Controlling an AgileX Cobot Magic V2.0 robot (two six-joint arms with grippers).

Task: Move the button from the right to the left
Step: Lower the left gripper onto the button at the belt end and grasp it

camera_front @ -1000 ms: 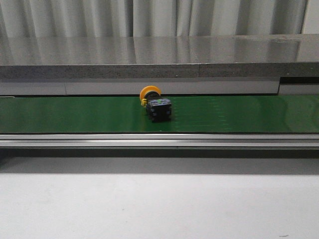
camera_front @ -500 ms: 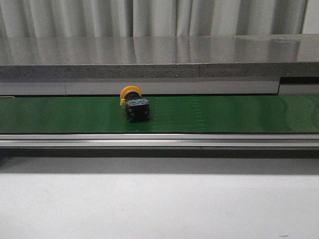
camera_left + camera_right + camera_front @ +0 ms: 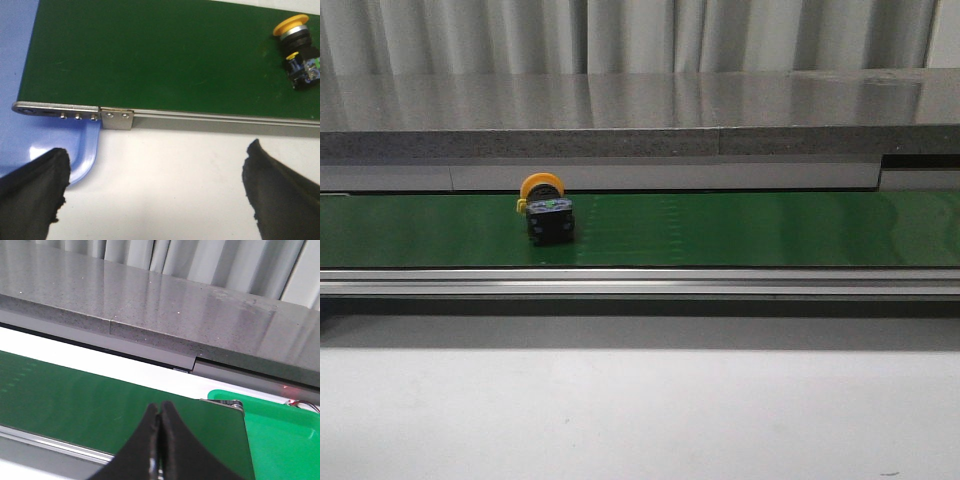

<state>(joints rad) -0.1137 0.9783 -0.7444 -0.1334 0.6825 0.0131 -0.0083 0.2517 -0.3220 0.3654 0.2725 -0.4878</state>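
Observation:
The button (image 3: pixel 547 213), yellow-orange head and black body, lies on its side on the green belt (image 3: pixel 740 230), left of the belt's middle. The left wrist view shows the button (image 3: pixel 298 52) on the belt (image 3: pixel 150 55), well away from the belt's end bracket (image 3: pixel 75 111). My left gripper (image 3: pixel 152 192) is open over the white table, nothing between its fingers (image 3: pixel 35 190), short of the belt's edge. My right gripper (image 3: pixel 160 412) is shut and empty above the other end of the belt (image 3: pixel 75 395). Neither gripper appears in the front view.
A blue tray (image 3: pixel 15 75) sits under the belt's left end. A green bin (image 3: pixel 280 440) stands past the belt's right end. An aluminium rail (image 3: pixel 640 283) edges the belt in front, and a grey stone ledge (image 3: pixel 640 110) runs behind it.
The button has travelled leftward along the belt, from just right of centre to left of centre. No gripper shows in the earlier frames.

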